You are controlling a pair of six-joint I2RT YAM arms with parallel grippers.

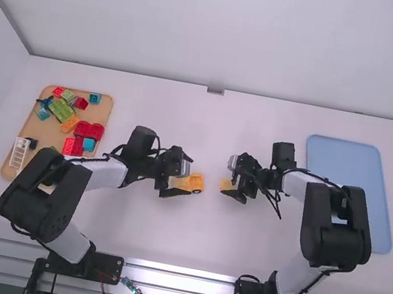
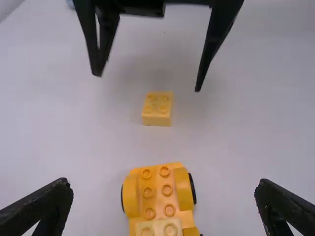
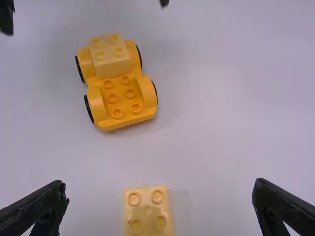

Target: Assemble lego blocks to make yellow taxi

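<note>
Both spread wide, left gripper [image 1: 187,176] partly hides yellow car [image 1: 196,183], right gripper [image 1: 230,178] yellow block [image 1: 226,185].

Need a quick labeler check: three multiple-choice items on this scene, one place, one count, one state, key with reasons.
1. Where is the yellow brick nearest the right gripper?
A) blue tray
B) white table
C) wooden tray

2. How many studs top that brick?
A) two
B) six
C) four

3. The right gripper is:
A) open
B) shut on the brick
C) shut, empty

Key:
1 B: it sits on the bare tabletop, apart from the wheeled base.
2 C: two rows of two show.
3 A: its fingers stand wide apart.
</note>
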